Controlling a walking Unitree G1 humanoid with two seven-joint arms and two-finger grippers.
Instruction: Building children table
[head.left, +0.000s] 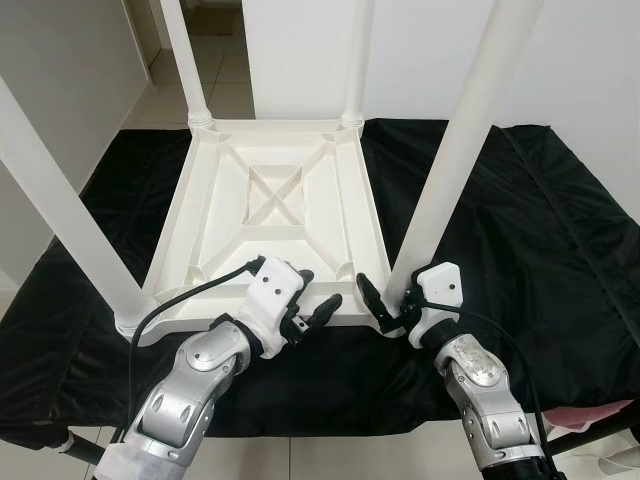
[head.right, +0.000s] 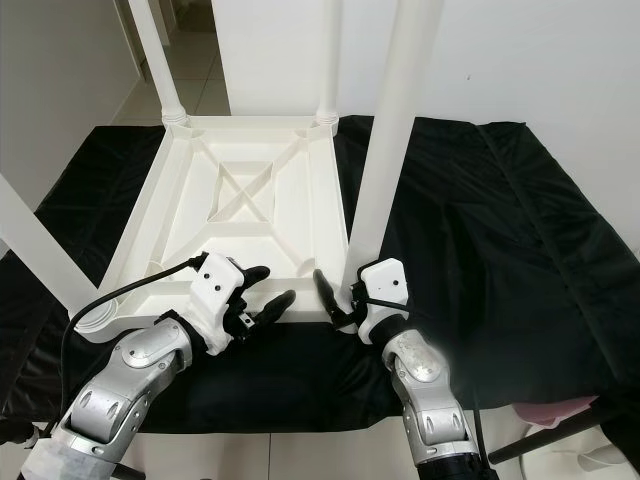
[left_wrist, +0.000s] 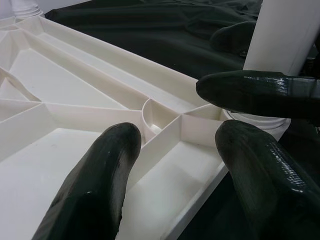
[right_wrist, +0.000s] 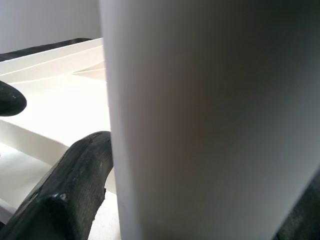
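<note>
A white plastic children's table (head.left: 226, 216) lies upside down on a black cloth (head.left: 540, 230), its ribbed underside facing up. Its legs stand upright in the corners: the near right leg (head.left: 455, 150), the near left leg (head.left: 50, 200) and two far legs (head.left: 185, 60). My left gripper (head.left: 318, 292) is open just above the table's front edge, nothing between its fingers (left_wrist: 100, 175). My right gripper (head.left: 395, 300) is at the base of the near right leg (right_wrist: 200, 120), one finger (right_wrist: 75, 190) against its side and the other finger behind it.
The cloth covers a low platform with tiled floor (head.left: 225, 75) beyond it and white walls (head.left: 300, 50) at the back. A pink object (head.left: 600, 415) lies at the cloth's near right corner. A black cable (head.left: 180, 300) runs along my left arm.
</note>
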